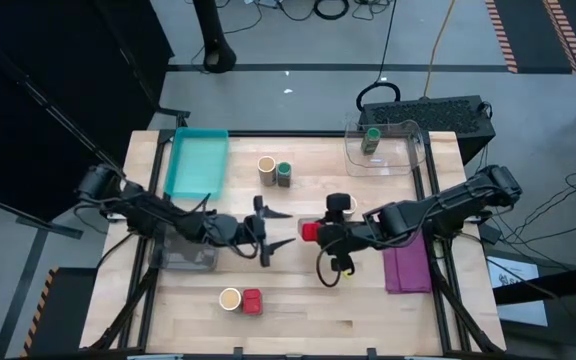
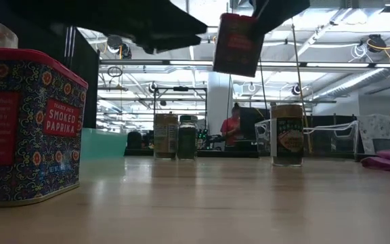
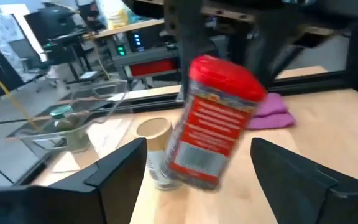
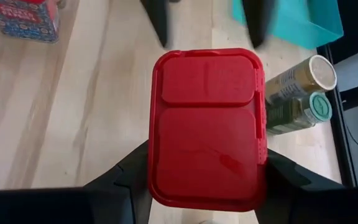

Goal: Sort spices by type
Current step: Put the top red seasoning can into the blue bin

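Right wrist view: red tin clamped, left jaws released

Right gripper clenched on red-lidded spice tin, one finger pressing each side, tin raised off the table. Left gripper spread wide just beside that tin, fingers either side of its line, touching nothing. Beyond the tin, a tan jar and green-lidded jar standing together.

The right gripper clamps a red-lidded spice tin between its dark fingers, lid facing the camera. Beyond it on the wooden worktop stand a cream-topped jar touching a green-lidded jar, a patterned paprika tin, and a teal tray.
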`<state>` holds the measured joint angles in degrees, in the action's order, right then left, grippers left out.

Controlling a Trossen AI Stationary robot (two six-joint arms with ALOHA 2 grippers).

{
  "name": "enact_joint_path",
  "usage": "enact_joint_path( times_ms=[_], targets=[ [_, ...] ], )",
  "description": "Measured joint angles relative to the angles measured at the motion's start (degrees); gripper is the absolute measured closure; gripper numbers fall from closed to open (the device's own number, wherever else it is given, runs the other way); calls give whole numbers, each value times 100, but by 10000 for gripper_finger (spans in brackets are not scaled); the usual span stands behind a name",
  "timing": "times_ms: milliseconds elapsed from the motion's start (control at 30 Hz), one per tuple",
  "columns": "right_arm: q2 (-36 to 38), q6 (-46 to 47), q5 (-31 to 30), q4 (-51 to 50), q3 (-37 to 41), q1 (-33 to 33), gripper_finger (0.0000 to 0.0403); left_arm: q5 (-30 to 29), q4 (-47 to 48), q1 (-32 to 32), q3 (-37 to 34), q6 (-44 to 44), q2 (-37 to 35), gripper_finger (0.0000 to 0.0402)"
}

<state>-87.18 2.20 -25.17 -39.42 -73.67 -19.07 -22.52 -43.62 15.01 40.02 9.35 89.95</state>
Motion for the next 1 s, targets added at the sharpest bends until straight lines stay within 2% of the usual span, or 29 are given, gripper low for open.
enact_joint_path(
  times_ms=[167, 333, 533, 633, 733, 800, 900, 1000],
  targets=[
    [0, -220, 87, 306, 0, 4, 218, 201, 38, -250, 321, 19, 371, 107],
    [0, -254, 170, 283, 0, -4, 218, 974, 22, -349, 495, 41, 555, 107],
    [0, -419, 289, 525, 0, 0, 218, 1027, 19, -343, 498, 15, 556, 110],
    [0, -444, 280, 591, 0, -7, 218, 1027, -45, -341, 498, 17, 556, 134],
    [0, -379, 311, 615, 0, -12, 217, 1029, 1, -325, 498, 158, 556, 189],
    [0, -314, 346, 606, 0, -5, 195, 992, -4, -271, 498, 240, 556, 225],
    [47, -311, 285, 503, 0, -24, 135, 831, 9, -160, 496, 173, 556, 224],
    [267, -122, 300, 323, 0, -77, 98, 792, 16, -61, 491, 165, 556, 224]
  ],
)
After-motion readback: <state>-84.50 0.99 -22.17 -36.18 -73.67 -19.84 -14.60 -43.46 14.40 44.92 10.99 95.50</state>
